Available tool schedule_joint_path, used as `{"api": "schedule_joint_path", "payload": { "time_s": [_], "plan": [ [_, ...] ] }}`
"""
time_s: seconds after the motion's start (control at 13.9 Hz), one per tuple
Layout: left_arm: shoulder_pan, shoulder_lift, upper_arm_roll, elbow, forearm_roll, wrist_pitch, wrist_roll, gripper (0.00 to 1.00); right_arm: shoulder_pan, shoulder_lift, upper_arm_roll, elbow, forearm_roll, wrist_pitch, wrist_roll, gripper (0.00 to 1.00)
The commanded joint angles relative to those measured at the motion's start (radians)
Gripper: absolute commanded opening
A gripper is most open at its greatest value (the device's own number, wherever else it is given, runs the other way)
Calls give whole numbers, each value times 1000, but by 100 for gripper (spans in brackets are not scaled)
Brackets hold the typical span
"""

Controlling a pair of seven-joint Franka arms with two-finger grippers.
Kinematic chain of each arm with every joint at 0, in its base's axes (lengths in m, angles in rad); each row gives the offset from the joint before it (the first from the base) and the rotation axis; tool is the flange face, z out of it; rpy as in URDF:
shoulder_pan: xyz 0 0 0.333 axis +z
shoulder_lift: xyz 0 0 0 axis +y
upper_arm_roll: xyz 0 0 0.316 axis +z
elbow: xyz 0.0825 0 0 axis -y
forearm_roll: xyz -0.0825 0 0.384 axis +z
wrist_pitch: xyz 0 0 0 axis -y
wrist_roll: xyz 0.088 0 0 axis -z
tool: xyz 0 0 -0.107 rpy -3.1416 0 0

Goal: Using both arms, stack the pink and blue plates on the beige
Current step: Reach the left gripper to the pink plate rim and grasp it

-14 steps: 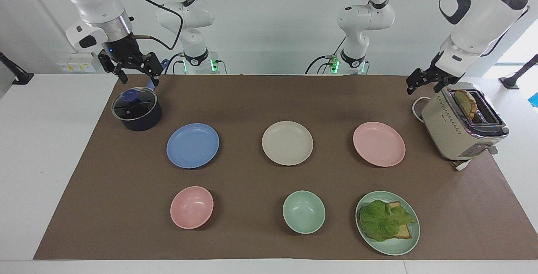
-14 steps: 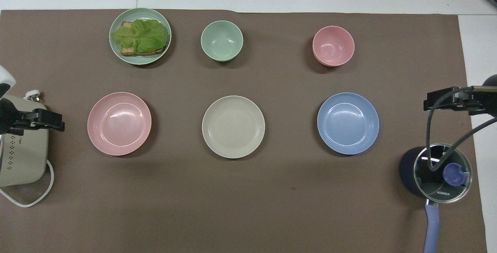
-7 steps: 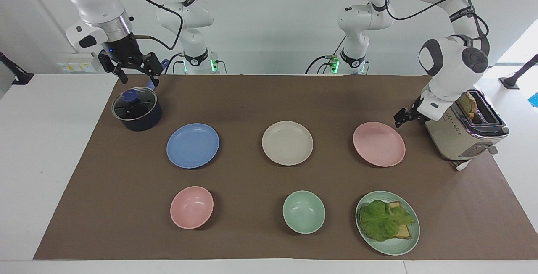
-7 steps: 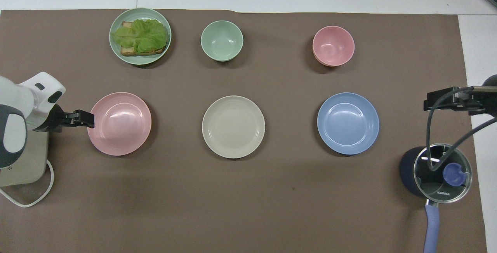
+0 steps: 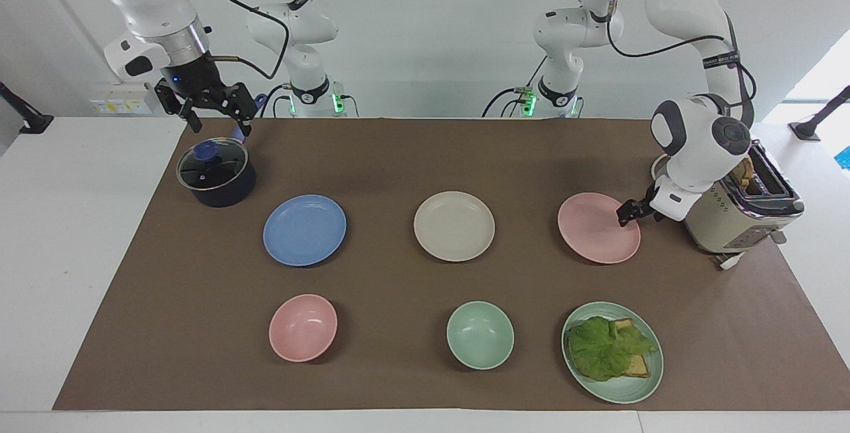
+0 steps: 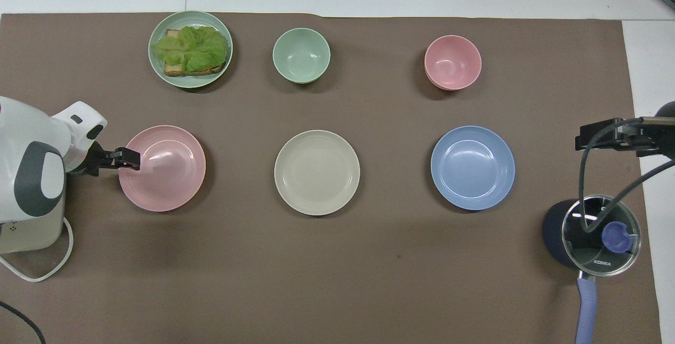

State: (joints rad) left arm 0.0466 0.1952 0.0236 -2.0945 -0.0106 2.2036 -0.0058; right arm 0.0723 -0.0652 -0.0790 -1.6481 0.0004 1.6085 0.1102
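L gripper (image 5: 627,212) is right at the pink plate (image 5: 594,227), on the rim edge toward the L arm's end of the table, next to the toaster (image 5: 737,210). Jaws wide, nothing held. From facing view I can't tell if the rim already sits between the fingers or if they're just over it. Check before you close.

Key relation: the beige plate (image 5: 454,226) sits mid-table, between pink and the blue plate (image 5: 305,230), all three in one row across the table, well apart. So from the L gripper, the plate body and then the target both lie straight toward the R arm's end. Judgement: pinch rim, lift, carry along that row, no turn needed.

R gripper (image 5: 214,111) hangs near the lidded pot (image 5: 216,174), jaws also wide, empty, waiting. Blue is the plate nearest it, farther from the robots than the pot and toward mid-table. R arm takes blue, L takes pink.

Nothing stacked yet. Pink bowl (image 5: 303,327) isn't a target, don't mix it up w/ the plate.
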Motion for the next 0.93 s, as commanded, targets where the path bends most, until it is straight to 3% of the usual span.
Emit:
{"api": "schedule_joint_path", "payload": {
  "time_s": [0.0,0.22,0.36,0.43,0.65,0.86],
  "plan": [
    [6,-5,-5,-54,9,40,0,100,-9,5,1,10,21,-4,-23,100],
    [-1,0,-5,-44,9,38,-8,100,-9,5,1,10,21,-2,-24,100],
    [-1,4,-5,-29,9,27,-2,47,-9,5,1,10,21,-4,-24,100],
    [-1,6,-5,-27,9,28,-2,31,-9,5,1,10,21,-4,-24,100],
    [6,9,-5,-16,9,22,0,3,-9,5,1,10,21,-4,-24,100],
    [9,9,-7,39,9,-68,3,0,-9,5,1,10,21,-4,-24,100]
  ]
}}
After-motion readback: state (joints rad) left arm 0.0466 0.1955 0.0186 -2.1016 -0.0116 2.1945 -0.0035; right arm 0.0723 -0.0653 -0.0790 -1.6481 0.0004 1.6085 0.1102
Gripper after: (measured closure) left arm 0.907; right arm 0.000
